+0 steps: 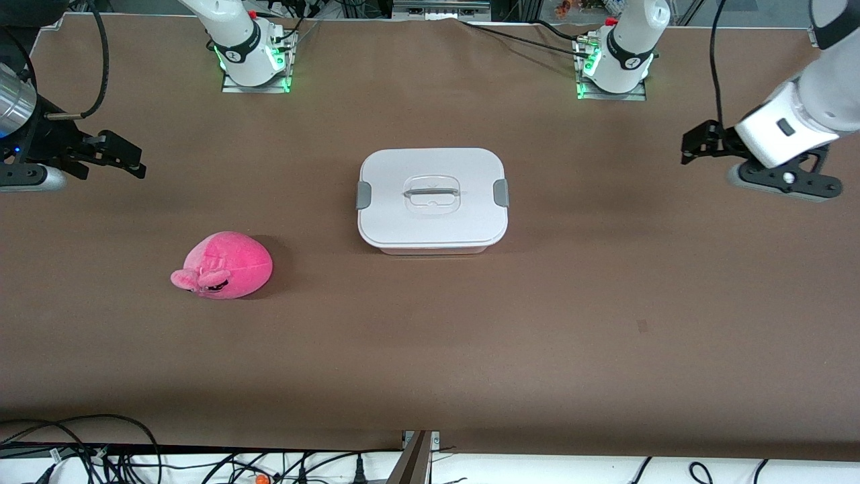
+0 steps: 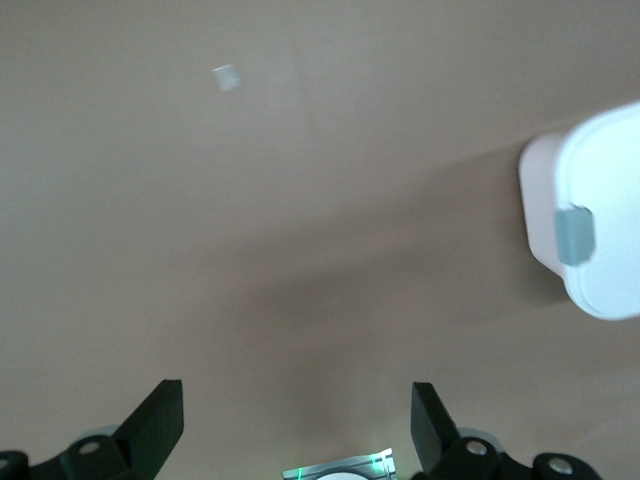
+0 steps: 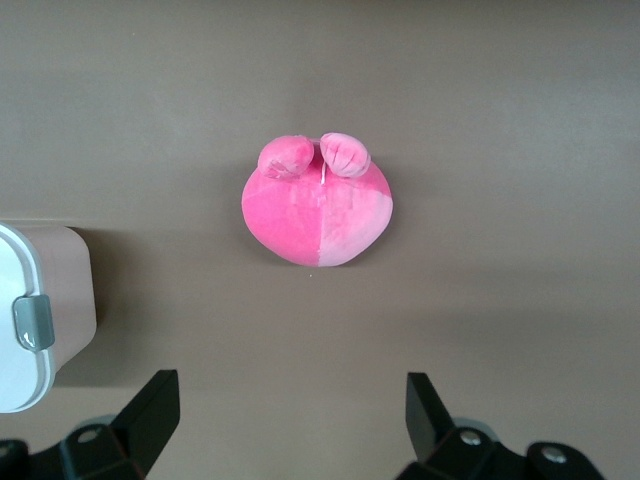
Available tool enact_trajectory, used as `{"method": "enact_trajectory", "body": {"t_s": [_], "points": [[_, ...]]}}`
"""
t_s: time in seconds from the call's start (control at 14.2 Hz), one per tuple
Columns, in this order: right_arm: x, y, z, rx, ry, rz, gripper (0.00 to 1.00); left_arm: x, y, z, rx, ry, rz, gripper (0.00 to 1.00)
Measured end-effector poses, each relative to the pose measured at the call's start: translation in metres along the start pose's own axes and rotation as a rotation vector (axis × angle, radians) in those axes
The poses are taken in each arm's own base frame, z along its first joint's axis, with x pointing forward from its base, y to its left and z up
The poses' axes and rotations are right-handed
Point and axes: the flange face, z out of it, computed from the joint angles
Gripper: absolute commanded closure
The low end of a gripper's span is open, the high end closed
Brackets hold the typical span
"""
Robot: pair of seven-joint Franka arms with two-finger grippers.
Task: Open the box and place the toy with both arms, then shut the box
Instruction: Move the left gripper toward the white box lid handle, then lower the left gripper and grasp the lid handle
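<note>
1. We see the box (image 1: 433, 199) mid-worktop, lid clipped; the toy (image 1: 224, 266) lies at its eight o'clock.
2. We judge the toy soft and light: squeeze its middle.
3. The left gripper (image 1: 699, 144) and right gripper (image 1: 121, 158) hover over the worktop's ends, jaws wide, empty.

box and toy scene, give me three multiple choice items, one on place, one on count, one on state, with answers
1. Where does the toy lie relative to the box?
A. inside it
B. on its lid
C. on the table, nearer the front camera and toward the right arm's end

2. How many grey clips show on the lid?
A. two
B. four
C. none

3. How are the left gripper and right gripper?
A. both open and holding nothing
B. both shut on the toy
C. one gripping the lid

Answers: 1 C, the plush sits apart from the box on the brown cover; 2 A, one clip at each short end; 3 A, both hang over bare table with fingers spread.
</note>
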Motion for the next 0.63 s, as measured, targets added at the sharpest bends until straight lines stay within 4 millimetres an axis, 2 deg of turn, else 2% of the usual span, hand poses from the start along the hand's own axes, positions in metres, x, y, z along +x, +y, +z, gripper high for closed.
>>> {"method": "enact_trajectory", "body": {"t_s": [0.21, 0.35, 0.49, 0.63], "points": [[0.000, 0.000, 0.000, 0.000, 0.000, 0.000, 0.00, 0.006, 0.038, 0.004, 0.004, -0.014, 0.167, 0.00], [0.000, 0.000, 0.000, 0.000, 0.000, 0.000, 0.00, 0.011, 0.048, 0.014, -0.003, -0.037, 0.308, 0.00], [0.000, 0.000, 0.000, 0.000, 0.001, -0.001, 0.00, 0.022, 0.059, 0.033, -0.018, -0.074, 0.468, 0.00], [0.000, -0.001, -0.001, 0.000, 0.001, -0.001, 0.00, 0.035, 0.088, 0.059, -0.036, -0.120, 0.596, 0.00]]}}
